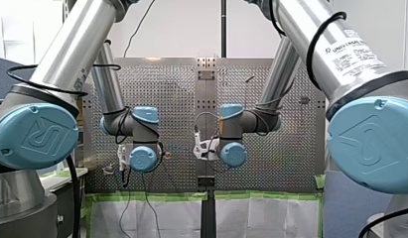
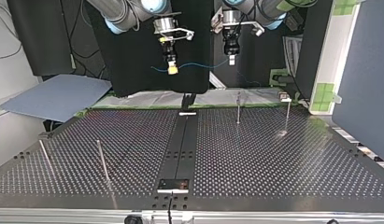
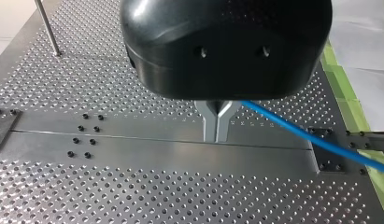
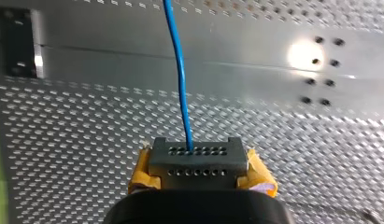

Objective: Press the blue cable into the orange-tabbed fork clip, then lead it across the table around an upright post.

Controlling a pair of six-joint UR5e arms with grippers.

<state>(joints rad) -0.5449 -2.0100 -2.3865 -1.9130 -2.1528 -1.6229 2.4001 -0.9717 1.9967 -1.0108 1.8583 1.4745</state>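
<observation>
Nearest the top view's camera lies the front edge of the one perforated table (image 2: 273,186). Four upright posts (image 2: 102,161) stand on it, two at that view's left, nearer the front edge, and two at its right, close to the far edge. Between those pairs two arms hang from above, side by side, both grippers pointing straight down over the table's far edge. Leftmost of the two is my right gripper (image 2: 172,71), its yellow pads clamped on the one blue cable (image 2: 201,66); a short tail pokes out past it to the left. From there the cable's long axis runs nearly level across the view, sagging a little, in the air above the table, to my left gripper (image 2: 231,59). Its metal fingers (image 3: 210,123) are pressed together on the cable, which leaves them sideways.
</observation>
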